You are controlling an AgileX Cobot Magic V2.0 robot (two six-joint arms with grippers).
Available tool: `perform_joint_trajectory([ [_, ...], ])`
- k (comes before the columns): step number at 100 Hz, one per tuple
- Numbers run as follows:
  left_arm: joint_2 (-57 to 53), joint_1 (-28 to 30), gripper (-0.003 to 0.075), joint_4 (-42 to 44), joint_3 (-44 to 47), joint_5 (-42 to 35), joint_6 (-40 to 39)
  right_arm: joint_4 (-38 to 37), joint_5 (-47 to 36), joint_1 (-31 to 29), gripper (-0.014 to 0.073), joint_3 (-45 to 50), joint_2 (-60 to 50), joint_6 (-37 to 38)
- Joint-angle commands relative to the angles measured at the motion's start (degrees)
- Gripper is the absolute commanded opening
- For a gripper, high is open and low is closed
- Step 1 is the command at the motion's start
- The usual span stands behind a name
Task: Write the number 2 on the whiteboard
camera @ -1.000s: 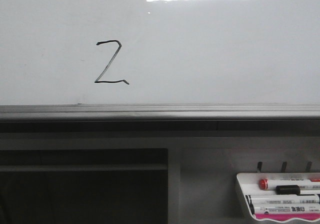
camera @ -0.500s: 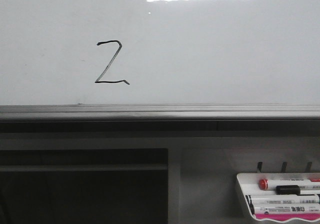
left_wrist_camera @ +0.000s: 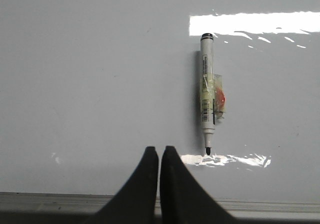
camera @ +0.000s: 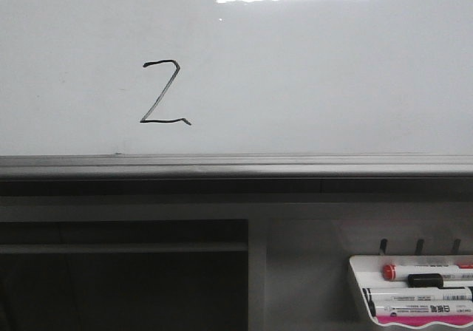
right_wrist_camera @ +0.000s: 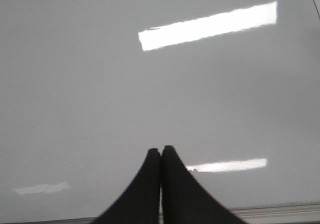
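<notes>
Black ink is forming the number 2 [camera: 164,92] on the left part of the whiteboard [camera: 310,80], thin and angular with a small hook at its top left, and it is sitting a little above the grey edge rail [camera: 236,165] in the front view. A bright light is reflecting at the board's top edge. Below the rail, at the lower right, a small white tray [camera: 411,290] is holding several markers. In the left wrist view, the left end effector [left_wrist_camera: 159,151] is showing its two dark fingers pressed together and gripping nothing, while an uncapped marker [left_wrist_camera: 208,93] is lying flat on the board beside it, apart from the fingers. The right end effector [right_wrist_camera: 160,151] is likewise closed and empty over bare board.
</notes>
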Motion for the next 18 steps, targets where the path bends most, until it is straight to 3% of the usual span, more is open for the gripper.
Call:
perform_joint_trajectory([
  [1,-1.49,-0.37,-0.0020,0.01,0.65,-4.12,-0.43,-0.08,-4.88,-0.34,-0.0071,1.45,-0.78,-0.90],
  [18,-1.49,-0.37,-0.0020,0.01,0.65,-4.12,-0.43,-0.08,-4.88,-0.34,-0.0071,1.45,-0.78,-0.90],
])
